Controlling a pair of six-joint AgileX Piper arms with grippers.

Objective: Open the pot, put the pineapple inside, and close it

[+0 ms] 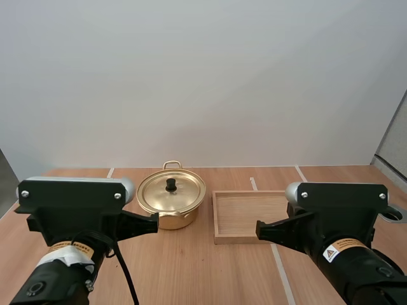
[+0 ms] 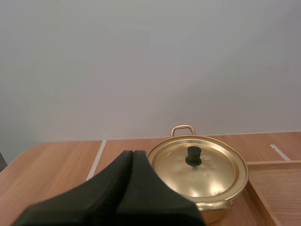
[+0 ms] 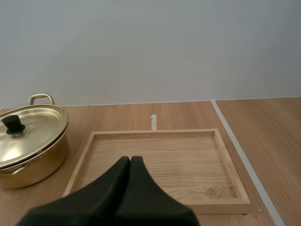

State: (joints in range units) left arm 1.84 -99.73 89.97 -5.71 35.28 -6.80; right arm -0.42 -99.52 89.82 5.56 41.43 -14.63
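Observation:
A gold pot (image 1: 170,202) stands mid-table with its lid (image 1: 172,192) on, a black knob (image 1: 171,185) at the lid's centre. My left gripper (image 1: 154,222) sits shut just left of the pot, near its front side. From the left wrist view the pot (image 2: 200,174) lies just ahead of the shut fingers (image 2: 133,157). My right gripper (image 1: 259,230) is shut too, at the front edge of a wooden tray (image 1: 220,216). In the right wrist view its tips (image 3: 130,162) hover over the tray (image 3: 225,160), with the pot (image 3: 28,146) beside it.
The tray holds nothing and lies right of the pot. White tape lines (image 1: 280,270) cross the wooden table. A round hole fitting (image 1: 394,214) sits at the table's right edge.

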